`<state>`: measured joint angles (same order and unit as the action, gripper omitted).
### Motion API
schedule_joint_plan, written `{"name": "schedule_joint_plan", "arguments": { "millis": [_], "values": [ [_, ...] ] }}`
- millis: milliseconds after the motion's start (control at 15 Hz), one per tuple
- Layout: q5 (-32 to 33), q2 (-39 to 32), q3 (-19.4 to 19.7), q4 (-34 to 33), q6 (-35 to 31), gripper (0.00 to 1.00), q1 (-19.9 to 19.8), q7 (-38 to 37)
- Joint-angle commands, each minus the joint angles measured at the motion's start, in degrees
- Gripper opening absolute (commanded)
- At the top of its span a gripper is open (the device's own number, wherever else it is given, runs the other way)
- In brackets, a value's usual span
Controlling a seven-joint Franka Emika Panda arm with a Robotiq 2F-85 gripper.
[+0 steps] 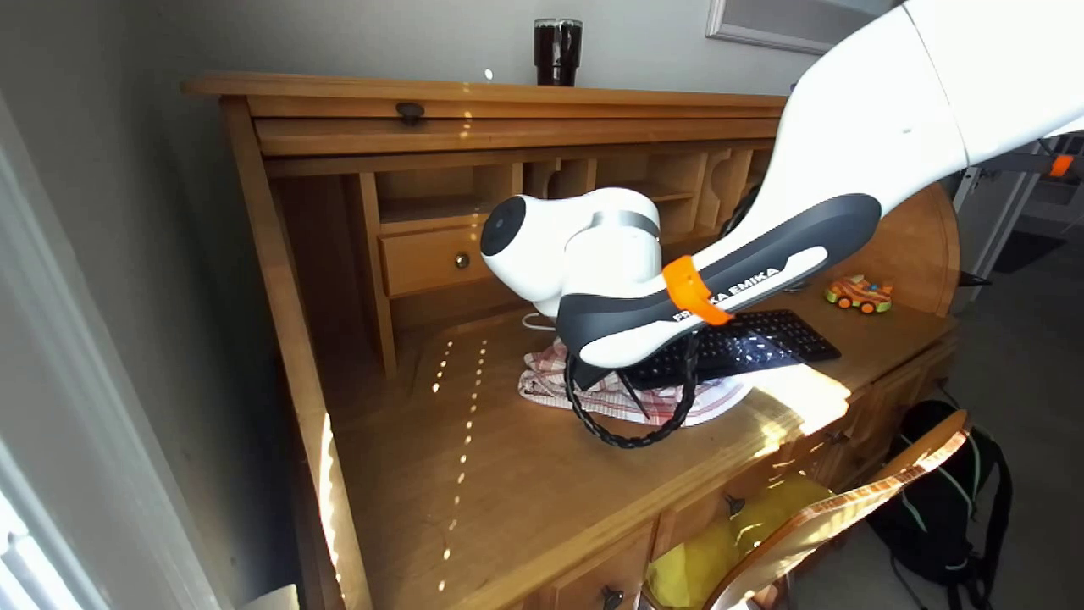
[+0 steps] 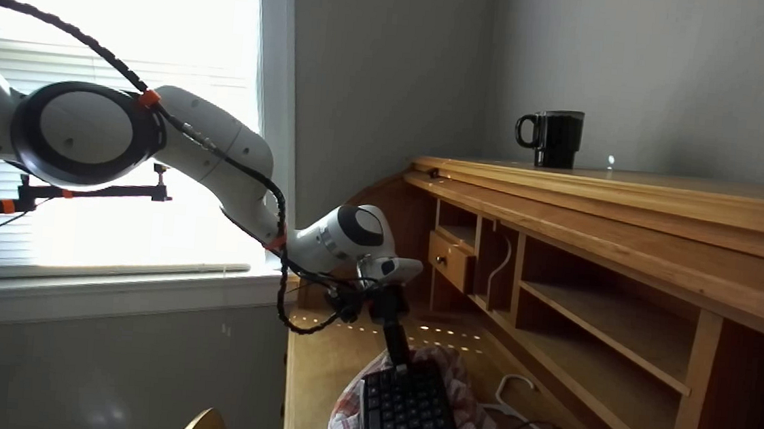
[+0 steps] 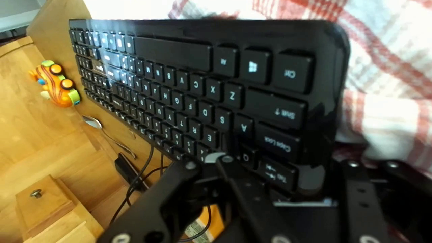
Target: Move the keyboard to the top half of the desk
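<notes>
Keyboard [image 2: 411, 411] lies over the red-white cloth [image 2: 344, 419] on the desk [image 2: 316, 373]; near end cut off in an exterior view. Arm [image 1: 834, 169] hides some of its left half in an exterior view. Wrist view: gripper [image 3: 264, 167] spread over one corner; can't tell if it touches.

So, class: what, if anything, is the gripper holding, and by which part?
Nothing, it appears: the gripper is open over the keyboard, with the Tab key showing between its spread fingers.
</notes>
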<state>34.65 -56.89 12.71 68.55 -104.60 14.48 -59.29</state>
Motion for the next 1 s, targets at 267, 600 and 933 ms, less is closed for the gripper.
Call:
{"name": "schedule_joint_plan", "arguments": {
  "millis": [267, 600, 933],
  "values": [
    [4.8, 6.5, 0.8, 4.3, 5.9, 0.08, 2.3, 0.1],
    [7.1, 12.6, -0.7, 8.6, 6.4, 0.06, 0.8, 4.5],
    [7.1, 15.7, -2.0, 10.8, 8.1, 0.06, -0.1, 8.8]
  ]
}}
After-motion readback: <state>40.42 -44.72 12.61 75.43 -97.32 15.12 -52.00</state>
